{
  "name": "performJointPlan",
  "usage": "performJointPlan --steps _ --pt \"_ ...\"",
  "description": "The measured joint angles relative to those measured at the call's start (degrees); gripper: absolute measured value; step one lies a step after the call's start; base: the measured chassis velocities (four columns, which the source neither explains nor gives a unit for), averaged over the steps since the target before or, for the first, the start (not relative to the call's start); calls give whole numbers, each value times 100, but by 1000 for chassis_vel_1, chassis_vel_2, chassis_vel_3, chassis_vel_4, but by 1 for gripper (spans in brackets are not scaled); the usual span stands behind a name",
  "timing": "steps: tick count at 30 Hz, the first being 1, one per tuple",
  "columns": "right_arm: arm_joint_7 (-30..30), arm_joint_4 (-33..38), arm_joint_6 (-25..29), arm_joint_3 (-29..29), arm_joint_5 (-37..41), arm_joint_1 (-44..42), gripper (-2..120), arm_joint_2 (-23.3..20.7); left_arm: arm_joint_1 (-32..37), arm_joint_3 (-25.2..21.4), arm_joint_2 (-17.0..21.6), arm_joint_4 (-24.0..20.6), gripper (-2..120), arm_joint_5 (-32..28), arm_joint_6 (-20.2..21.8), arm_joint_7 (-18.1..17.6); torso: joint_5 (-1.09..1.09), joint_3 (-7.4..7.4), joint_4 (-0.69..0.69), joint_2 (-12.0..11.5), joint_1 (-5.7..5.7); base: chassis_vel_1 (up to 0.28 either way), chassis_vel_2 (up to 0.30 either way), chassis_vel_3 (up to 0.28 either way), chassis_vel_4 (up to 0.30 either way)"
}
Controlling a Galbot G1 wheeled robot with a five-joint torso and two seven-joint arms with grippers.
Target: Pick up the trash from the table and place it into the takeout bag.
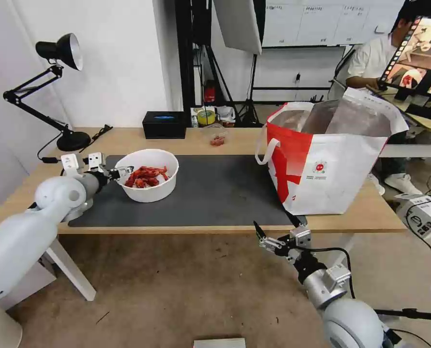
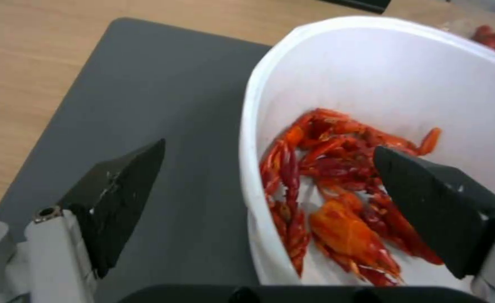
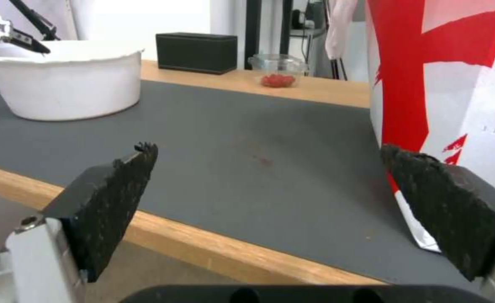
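A white round bowl (image 1: 150, 192) of red crayfish shells (image 1: 146, 177) stands on the left part of the dark mat (image 1: 215, 193) on the table (image 1: 177, 139). My left gripper (image 1: 123, 171) is open and straddles the bowl's near-left rim (image 2: 250, 126): one finger (image 2: 118, 198) is outside over the mat, the other (image 2: 432, 198) is inside above the shells (image 2: 337, 202). The takeout bag (image 1: 331, 169) stands open at the table's right end. My right gripper (image 1: 278, 232) hangs open just off the table's front edge, beside the bag's red panel (image 3: 404, 84).
A black box (image 1: 165, 124) and a small clear container with reddish bits (image 1: 218, 139) sit along the table's back edge. A black desk lamp (image 1: 61, 87) stands at the back left corner. A white carton (image 1: 425, 212) lies on the floor right of the table.
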Motion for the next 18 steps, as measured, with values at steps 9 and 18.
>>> performJointPlan --steps 9,18 --pt "0 0 0 0 0 0 100 0 -286 287 -10 165 99 -58 266 -107 0 0 0 0 -1 0 0 0 0" --pt "0 0 0 0 0 0 100 0 -458 483 7 127 79 -94 304 -123 0 0 0 0 -1 0 0 0 0"
